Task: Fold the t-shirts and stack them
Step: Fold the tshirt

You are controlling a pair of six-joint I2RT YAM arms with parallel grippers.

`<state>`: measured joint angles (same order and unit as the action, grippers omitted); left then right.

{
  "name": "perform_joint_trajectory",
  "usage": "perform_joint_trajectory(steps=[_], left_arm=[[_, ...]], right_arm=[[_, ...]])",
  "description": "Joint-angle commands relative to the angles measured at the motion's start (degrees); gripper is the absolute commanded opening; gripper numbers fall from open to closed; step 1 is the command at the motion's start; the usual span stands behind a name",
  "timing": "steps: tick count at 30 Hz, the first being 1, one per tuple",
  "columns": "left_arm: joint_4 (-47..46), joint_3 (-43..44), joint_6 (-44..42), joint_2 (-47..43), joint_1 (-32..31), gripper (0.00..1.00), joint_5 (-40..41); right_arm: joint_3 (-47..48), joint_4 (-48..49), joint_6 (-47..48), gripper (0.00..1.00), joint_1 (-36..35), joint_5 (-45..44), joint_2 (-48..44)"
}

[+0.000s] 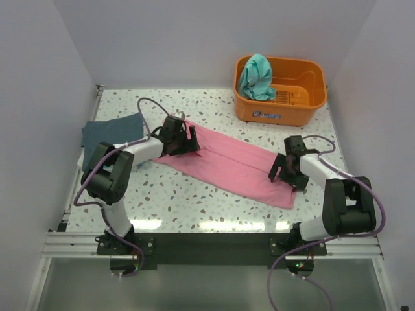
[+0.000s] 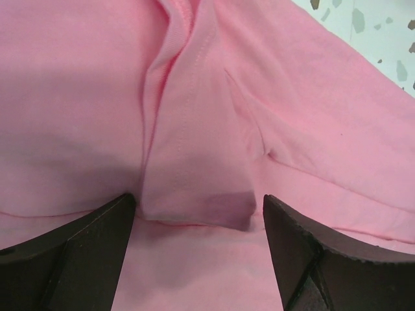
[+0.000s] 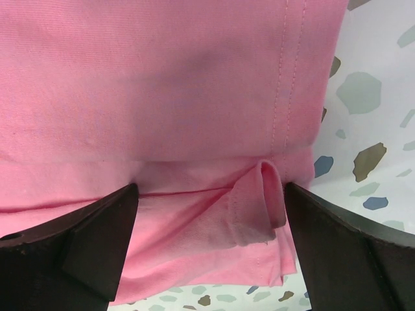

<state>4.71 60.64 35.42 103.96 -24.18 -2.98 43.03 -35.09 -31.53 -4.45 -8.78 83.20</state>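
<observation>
The pink t-shirt [image 1: 237, 163] lies folded into a long strip across the table, from upper left to lower right. My left gripper [image 1: 188, 144] is open and sits low over its upper-left end; the left wrist view shows a folded flap [image 2: 194, 175] between the fingers [image 2: 84, 253]. My right gripper [image 1: 283, 172] is open over the strip's lower-right end, where a curled hem corner [image 3: 259, 207] lies between the fingers [image 3: 343, 253]. The dark slate t-shirt [image 1: 110, 133] lies folded at the left edge. The teal t-shirt [image 1: 257, 76] hangs over the basket's rim.
An orange plastic basket [image 1: 295, 97] stands at the back right. White walls close in the table on the left, back and right. The speckled tabletop [image 1: 194, 201] shows in front of the pink strip.
</observation>
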Motion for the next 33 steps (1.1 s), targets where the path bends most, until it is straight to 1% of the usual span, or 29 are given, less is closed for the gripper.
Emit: perform_joint_trajectory(steps=[1,3,4,6,9,11,12,14,15,17,18,20,21,23,26,27,30,32,33], left_arm=[[-1.38,3.51,0.53,0.89,-1.57,0.84,-1.51],[1.78,4.39,0.18,0.54,-1.83,0.85,0.69],[3.01,4.92,-0.08,-0.16,-2.00,0.86,4.09],[4.52,4.75,-0.26,-1.04,-2.01,0.87,6.75],[2.94,4.66,-0.61,-2.01,-2.01,0.84,6.15],[1.10,5.27,-1.05,-1.13,-2.09,0.84,5.01],[0.57,5.80,-1.31,-0.43,-2.09,0.78,4.48],[-0.74,7.47,-1.84,2.37,-2.09,0.70,1.77],[-1.10,8.08,-2.02,3.34,-2.09,0.58,0.62],[-0.85,10.10,-1.93,5.98,-2.09,0.42,-1.14],[-0.58,10.81,-1.76,6.42,-2.09,0.30,-1.41],[-2.50,10.99,-1.49,6.60,-2.36,0.21,-2.46],[-3.03,11.08,-1.49,6.43,-2.88,0.19,-2.64],[-3.65,12.13,-1.93,6.43,-3.50,0.20,-1.42],[-3.83,14.59,-2.99,8.36,-4.73,0.25,-0.53],[-3.83,16.16,-3.51,10.01,-5.08,0.30,-0.71],[-3.57,19.94,-4.74,13.36,-5.96,0.53,-0.80],[-2.34,21.70,-5.27,14.68,-6.22,0.73,-0.44],[-1.99,23.02,-5.53,15.56,-6.40,0.74,-0.71]], right_arm=[[-1.72,3.63,-0.55,0.99,0.05,-0.89,2.58],[-1.80,3.80,-0.38,0.99,0.05,-0.89,2.58],[-1.80,3.80,-0.38,0.99,0.05,-1.07,2.58],[-1.81,3.89,-0.20,0.99,0.05,-1.16,2.49],[-1.81,3.89,0.15,0.99,0.05,-1.33,2.58],[-1.72,3.37,0.24,0.99,0.05,-1.68,2.58],[-1.72,3.28,0.33,0.98,0.05,-2.03,2.41],[-1.72,3.01,0.41,0.99,-0.03,-2.38,1.79],[-1.63,2.92,0.50,0.99,0.05,-2.65,1.62],[-1.02,2.22,0.77,0.98,0.05,-2.91,1.09],[-0.84,2.05,0.94,0.99,0.05,-3.00,0.91],[-0.40,1.96,1.12,0.99,0.05,-3.00,0.56],[-0.40,2.04,1.12,0.99,0.05,-2.74,0.56],[-0.31,2.31,1.03,0.98,0.05,-2.30,0.82],[-0.66,3.01,1.03,0.99,0.05,-1.42,1.18],[-0.84,3.10,1.03,0.99,0.05,-1.25,1.61],[-0.92,2.92,1.29,0.99,0.14,-1.07,1.88],[-0.75,2.75,1.64,0.99,0.05,-0.98,1.62],[-0.66,2.75,1.65,0.99,0.05,-0.98,1.44]])
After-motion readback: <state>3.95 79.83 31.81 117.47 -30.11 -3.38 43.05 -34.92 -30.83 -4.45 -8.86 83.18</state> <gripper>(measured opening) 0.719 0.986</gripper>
